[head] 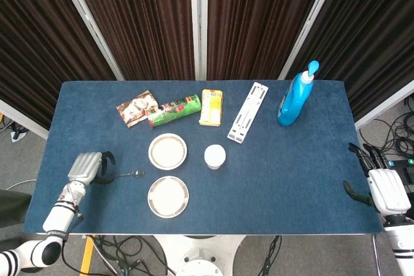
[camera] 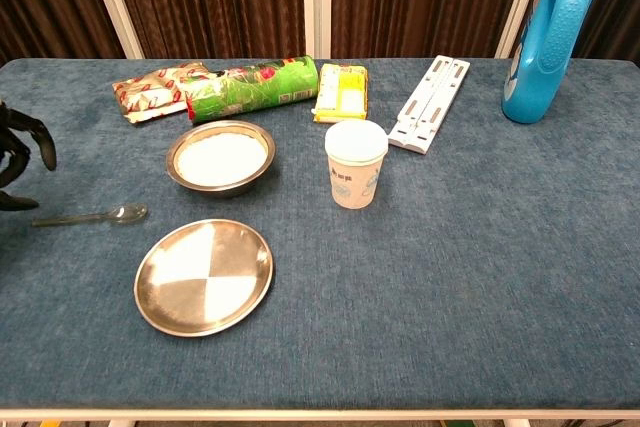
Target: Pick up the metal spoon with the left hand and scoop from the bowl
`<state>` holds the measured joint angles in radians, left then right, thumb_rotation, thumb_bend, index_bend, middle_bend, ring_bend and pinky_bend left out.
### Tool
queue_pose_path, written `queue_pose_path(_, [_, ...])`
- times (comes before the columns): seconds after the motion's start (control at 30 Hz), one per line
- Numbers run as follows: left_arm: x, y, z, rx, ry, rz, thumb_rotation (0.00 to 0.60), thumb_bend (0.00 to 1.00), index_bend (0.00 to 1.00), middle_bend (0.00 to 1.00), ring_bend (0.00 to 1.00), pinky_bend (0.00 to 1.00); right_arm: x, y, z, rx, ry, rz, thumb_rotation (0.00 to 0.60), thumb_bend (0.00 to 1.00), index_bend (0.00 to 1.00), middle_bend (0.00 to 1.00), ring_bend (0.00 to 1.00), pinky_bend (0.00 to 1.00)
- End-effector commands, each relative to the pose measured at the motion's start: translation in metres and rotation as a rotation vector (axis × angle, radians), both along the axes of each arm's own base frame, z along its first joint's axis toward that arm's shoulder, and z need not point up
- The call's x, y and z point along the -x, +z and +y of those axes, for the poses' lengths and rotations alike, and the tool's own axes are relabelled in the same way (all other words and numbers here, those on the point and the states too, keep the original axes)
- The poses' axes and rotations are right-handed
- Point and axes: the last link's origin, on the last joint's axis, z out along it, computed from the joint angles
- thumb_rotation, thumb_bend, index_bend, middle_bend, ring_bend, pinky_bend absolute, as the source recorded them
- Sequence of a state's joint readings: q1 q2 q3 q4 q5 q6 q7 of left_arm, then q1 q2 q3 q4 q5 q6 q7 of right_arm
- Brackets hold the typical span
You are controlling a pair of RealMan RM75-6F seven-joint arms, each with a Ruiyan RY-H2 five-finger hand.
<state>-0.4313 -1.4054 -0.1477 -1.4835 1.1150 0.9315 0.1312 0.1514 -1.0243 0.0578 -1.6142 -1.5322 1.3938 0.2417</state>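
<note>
The metal spoon (head: 128, 174) (camera: 92, 215) lies flat on the blue cloth, handle to the left, bowl end to the right. My left hand (head: 87, 167) (camera: 20, 159) hovers just over the handle end with its fingers spread and nothing in them. A metal bowl (head: 167, 151) (camera: 220, 156) of white contents stands to the right of the spoon and a little further back. At the table's right edge my right hand (head: 381, 189) stays open, off the cloth and far from everything.
An empty metal plate (head: 168, 196) (camera: 204, 276) lies in front of the bowl. A paper cup (head: 215, 156) (camera: 355, 163) stands to the right. Snack packets (head: 137, 108), a green tube (head: 173, 110), a yellow box (head: 211, 106), a white rack (head: 248, 112) and a blue bottle (head: 296, 98) line the back.
</note>
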Motion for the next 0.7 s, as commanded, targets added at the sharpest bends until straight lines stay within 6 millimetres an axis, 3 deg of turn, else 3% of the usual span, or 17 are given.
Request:
queue_pose_path(0.03, [0.001,-0.012,0.000,0.022,0.016,0.014,0.600,0.24,0.52,0.84,0.81,0.98,0.001,0.000,0.001,0.002,-0.002,-0.001,0.600,0.27,0.00,0.16,0.00,0.00])
queue_pose_path(0.33, [0.007,-0.033,0.000,0.032,0.085,0.021,0.600,0.30,0.56,0.88,0.85,1.00,0.003,0.001,0.004,0.006,-0.014,-0.004,0.600,0.27,0.00,0.16,0.00,0.00])
queue_pose_path(0.7, [0.008,-0.041,0.000,0.031,0.114,0.020,0.600,0.34,0.56,0.89,0.85,1.00,0.006,0.001,0.005,0.005,-0.023,-0.004,0.600,0.27,0.00,0.16,0.00,0.00])
